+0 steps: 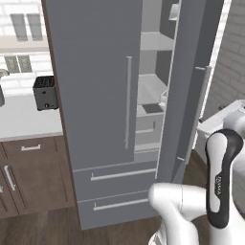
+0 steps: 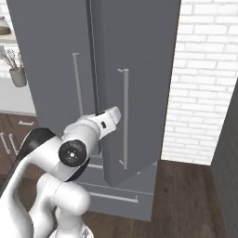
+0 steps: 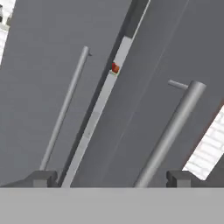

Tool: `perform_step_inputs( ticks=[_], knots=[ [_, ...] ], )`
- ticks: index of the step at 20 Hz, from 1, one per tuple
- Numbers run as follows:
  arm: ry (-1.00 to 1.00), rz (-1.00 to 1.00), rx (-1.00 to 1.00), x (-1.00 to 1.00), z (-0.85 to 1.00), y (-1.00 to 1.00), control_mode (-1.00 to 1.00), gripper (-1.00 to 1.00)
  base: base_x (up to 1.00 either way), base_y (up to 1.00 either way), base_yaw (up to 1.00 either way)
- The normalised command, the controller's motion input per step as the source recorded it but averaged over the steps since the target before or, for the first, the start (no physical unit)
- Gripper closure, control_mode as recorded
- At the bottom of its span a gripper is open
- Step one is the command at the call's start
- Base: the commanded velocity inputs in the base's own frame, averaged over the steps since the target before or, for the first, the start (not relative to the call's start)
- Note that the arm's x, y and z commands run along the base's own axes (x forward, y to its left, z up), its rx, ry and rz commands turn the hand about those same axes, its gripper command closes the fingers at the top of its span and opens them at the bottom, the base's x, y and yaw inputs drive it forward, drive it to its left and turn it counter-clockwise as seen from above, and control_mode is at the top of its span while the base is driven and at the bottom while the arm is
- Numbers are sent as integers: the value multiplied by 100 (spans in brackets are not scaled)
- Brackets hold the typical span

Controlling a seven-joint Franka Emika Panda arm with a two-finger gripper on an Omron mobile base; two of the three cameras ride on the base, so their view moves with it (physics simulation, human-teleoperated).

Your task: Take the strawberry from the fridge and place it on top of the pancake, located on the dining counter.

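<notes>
- Strawberry point(image 3: 115, 68): we see a tiny red speck through the narrow gap between the fridge point(image 1: 95, 95) doors, on a pale shelf edge.
- Fingers point(image 3: 113, 178) stand wide apart, holding nothing.
- We find it well ahead of them, up the gap.

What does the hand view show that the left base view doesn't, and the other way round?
Hand view alone: a small red strawberry seen through the narrow gap between the doors, and the open claw at the bottom. Left base view alone: pale shelves inside, two lower drawers, and a dark toaster on the wall counter. Both: the grey fridge with silver bar handles, its right door ajar.
</notes>
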Motion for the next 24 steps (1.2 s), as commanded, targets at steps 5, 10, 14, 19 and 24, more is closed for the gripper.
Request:
perform_step_inputs(
  ticks=[5, 10, 14, 19, 24],
  knots=[
    [15, -29, -27, 7, 24, 67, -100, -100, 0, 0, 0],
    [20, -33, -22, 33, 7, 56, -100, -100, 0, 0, 0],
    [26, -29, -20, 66, 0, 29, -100, -100, 0, 0, 0],
    [19, -17, -18, 92, 0, 5, -100, -100, 0, 0, 0],
    [10, -6, -20, 100, -11, 3, -100, -100, 0, 0, 0]
  ],
)
